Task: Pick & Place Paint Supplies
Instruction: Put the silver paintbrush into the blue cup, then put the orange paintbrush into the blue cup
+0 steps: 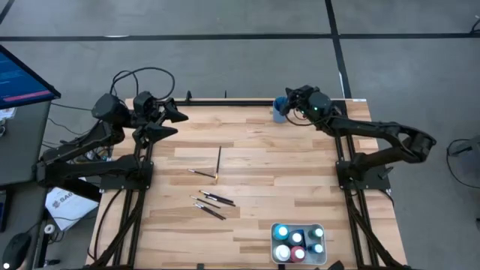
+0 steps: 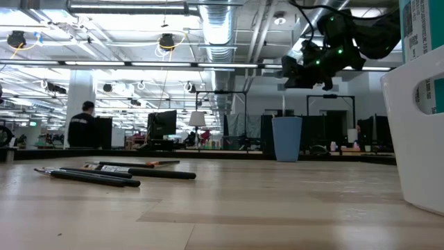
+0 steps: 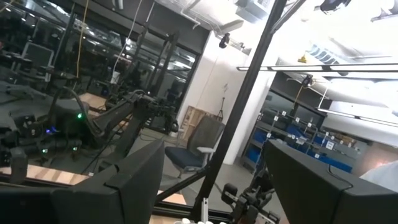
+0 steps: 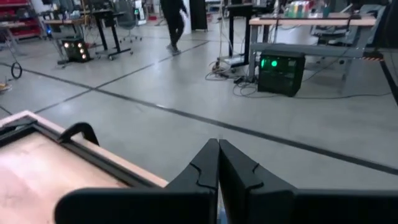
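Overhead: thin dark paintbrushes [image 1: 211,198] mid-table; small light-capped paint bottles [image 1: 298,244] in white rectangular tray [image 1: 322,257], near right; left gripper [image 1: 174,122] wide, far left; right gripper [image 1: 282,107] over blue cup [image 1: 278,115]. Right wrist: fingers [image 4: 205,169] pressed shut on a thin brush.

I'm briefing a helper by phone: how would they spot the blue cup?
Start at the wooden table and look along its far edge towards the right corner. The blue cup stands there, just under the right gripper. It is the only upright blue thing away from the white tray of bottles.
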### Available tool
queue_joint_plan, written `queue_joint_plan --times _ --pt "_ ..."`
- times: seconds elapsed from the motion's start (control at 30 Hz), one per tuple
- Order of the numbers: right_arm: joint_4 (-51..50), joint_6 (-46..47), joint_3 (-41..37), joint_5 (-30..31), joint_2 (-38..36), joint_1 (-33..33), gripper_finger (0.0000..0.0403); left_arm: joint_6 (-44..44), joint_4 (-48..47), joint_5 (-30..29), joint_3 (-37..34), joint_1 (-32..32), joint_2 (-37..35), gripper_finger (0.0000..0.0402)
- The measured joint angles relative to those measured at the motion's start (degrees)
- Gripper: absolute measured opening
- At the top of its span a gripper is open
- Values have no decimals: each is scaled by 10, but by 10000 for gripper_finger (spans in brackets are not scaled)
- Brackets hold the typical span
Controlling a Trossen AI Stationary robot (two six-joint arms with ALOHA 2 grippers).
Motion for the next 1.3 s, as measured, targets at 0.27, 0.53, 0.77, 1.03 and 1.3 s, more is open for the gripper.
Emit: queue_joint_plan --times 0.27,0.53,0.77,1.03,1.3 --pt "-2 -5 0 0 1 3 0 0 0 0 0 0 0 269" --pt "-2 -12 29 -64 -77 39 71 0 -1 0 0 0 4 269" --pt "-10 60 63 -227 -131 99 163 1 -1 -2 0 0 37 269" --pt "-233 75 163 -182 -46 235 183 -28 -106 133 0 -4 32 269" --pt "-335 102 280 -176 86 285 163 171 -560 -60 1 -33 -10 269"
